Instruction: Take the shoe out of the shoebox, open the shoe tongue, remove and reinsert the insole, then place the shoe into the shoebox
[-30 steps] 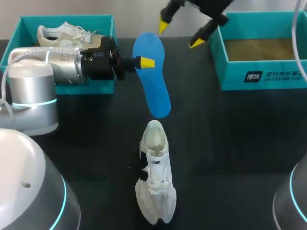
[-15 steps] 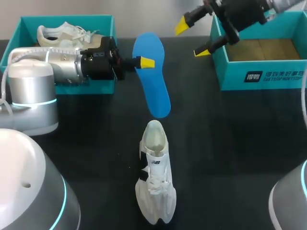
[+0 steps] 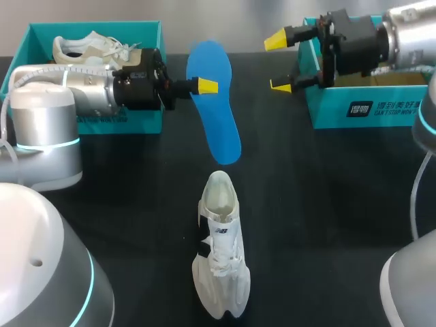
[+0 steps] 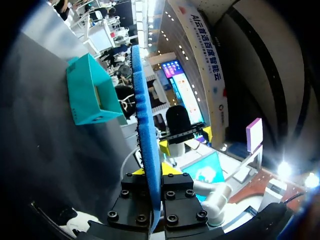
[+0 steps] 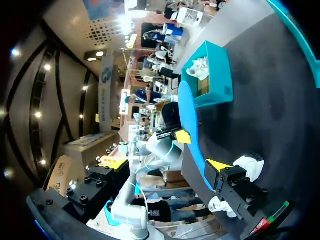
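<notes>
My left gripper [image 3: 204, 86] is shut on the edge of a blue insole [image 3: 216, 112], which it holds in the air above the table, heel end toward the shoe. In the left wrist view the insole [image 4: 148, 140] stands edge-on between the fingers of the left gripper [image 4: 150, 172]. A white shoe [image 3: 220, 255] lies on the black table below, its opening facing the insole. My right gripper [image 3: 279, 63] hangs open and empty at the corner of the right teal shoebox [image 3: 371, 102], pointing toward the insole [image 5: 192, 135]. The right wrist view also takes in the shoe [image 5: 247, 165].
The left teal shoebox [image 3: 27, 41] holds a second white shoe [image 3: 95, 48], with my left arm lying across its front. The right shoebox shows a bare cardboard floor. Black table surface lies open on both sides of the shoe.
My right arm has swung right and turned, so its open gripper now points sideways toward the insole. The left gripper and insole have barely shifted.
</notes>
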Robot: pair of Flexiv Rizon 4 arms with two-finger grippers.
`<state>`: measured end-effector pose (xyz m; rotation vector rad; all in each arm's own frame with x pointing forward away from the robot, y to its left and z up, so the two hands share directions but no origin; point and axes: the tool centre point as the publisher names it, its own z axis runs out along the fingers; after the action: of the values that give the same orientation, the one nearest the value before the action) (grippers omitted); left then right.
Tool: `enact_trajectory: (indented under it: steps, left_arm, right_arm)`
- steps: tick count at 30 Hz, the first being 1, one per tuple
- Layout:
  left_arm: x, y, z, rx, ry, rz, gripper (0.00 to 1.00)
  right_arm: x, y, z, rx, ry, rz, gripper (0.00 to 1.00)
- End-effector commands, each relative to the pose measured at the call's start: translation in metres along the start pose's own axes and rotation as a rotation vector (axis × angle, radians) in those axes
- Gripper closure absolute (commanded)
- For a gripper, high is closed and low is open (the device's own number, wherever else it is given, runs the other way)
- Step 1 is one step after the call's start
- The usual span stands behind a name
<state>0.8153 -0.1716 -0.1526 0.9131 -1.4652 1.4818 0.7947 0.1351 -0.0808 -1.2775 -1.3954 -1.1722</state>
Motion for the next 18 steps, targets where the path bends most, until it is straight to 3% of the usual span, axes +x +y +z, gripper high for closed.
enact_trajectory:
  steps: [1, 9, 15, 18]
  left_arm:
    - [0.015, -0.004, -0.006, 0.004, -0.017, 0.119, 1.00]
    - [0.043, -0.007, -0.013, 0.010, -0.096, 0.640, 1.00]
    - [0.052, -0.001, -0.014, 0.045, -0.294, 1.229, 1.00]
    - [0.055, 0.011, -0.021, 0.026, -0.251, 1.489, 1.00]
  right_arm:
    - [-0.005, 0.002, 0.000, -0.003, 0.185, -0.002, 0.00]
    - [-0.006, 0.004, -0.002, -0.008, 0.189, 0.001, 0.00]
    - [-0.006, 0.005, -0.002, -0.009, 0.183, 0.008, 0.00]
    - [-0.004, 0.005, -0.002, -0.011, 0.178, 0.009, 0.00]
